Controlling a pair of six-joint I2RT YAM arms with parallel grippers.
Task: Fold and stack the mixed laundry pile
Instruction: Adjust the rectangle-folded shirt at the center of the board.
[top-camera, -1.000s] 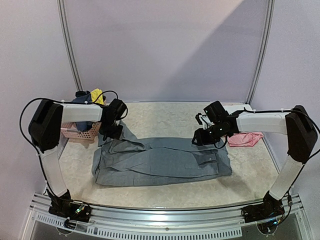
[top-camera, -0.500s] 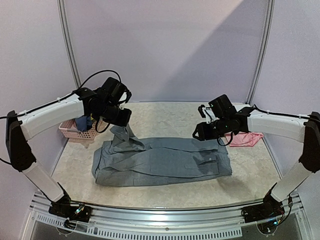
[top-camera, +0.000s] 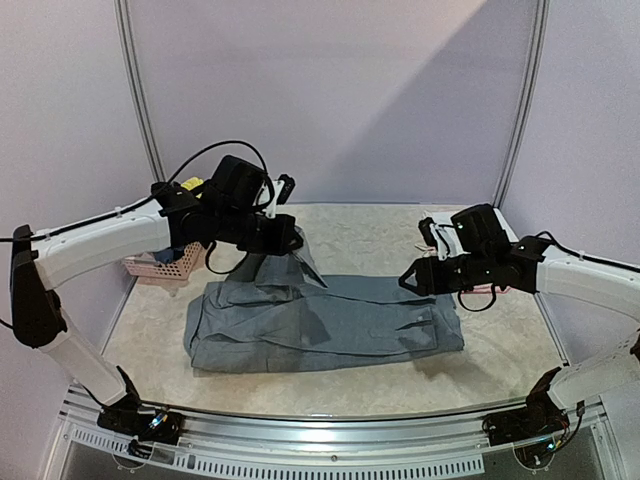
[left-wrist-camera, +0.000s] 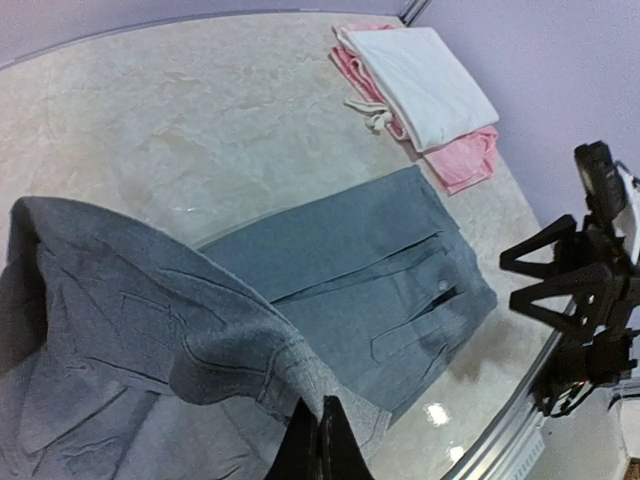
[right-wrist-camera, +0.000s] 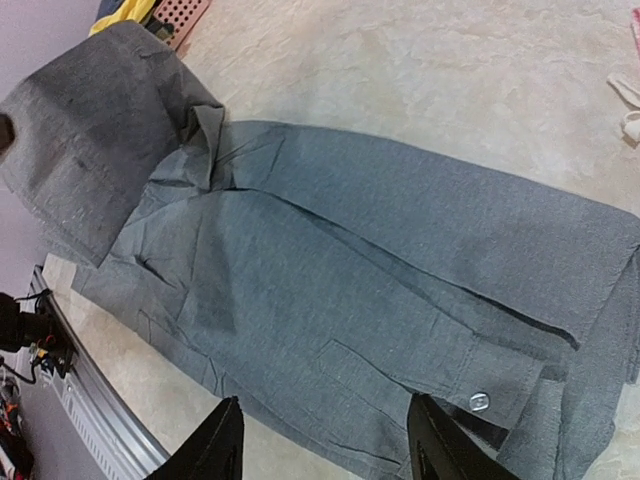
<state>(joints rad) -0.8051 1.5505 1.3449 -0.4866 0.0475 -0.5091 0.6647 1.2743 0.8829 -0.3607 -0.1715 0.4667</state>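
Room with lilac walls (top-camera: 330, 100), beige marbled table (top-camera: 350, 225). On it a grey cloth shirt is lying flat, one part hanging raised from the left gripper (left-wrist-camera: 320, 430), which is clamped on its edge. The right gripper (top-camera: 412, 277) is hovering over the other end, jaws apart, holding nothing. Risk: with that end unpinned, pulling the raised part over may be dragging the garment, or the thin pinch may be slipping, giving a crooked fold. Beyond the right gripper, folded white and pink pieces (left-wrist-camera: 430, 100) are lying.

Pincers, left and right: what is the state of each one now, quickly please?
Left pincer: closed, holding a raised edge of the grey shirt.
Right pincer: open, holding nothing, above the shirt.
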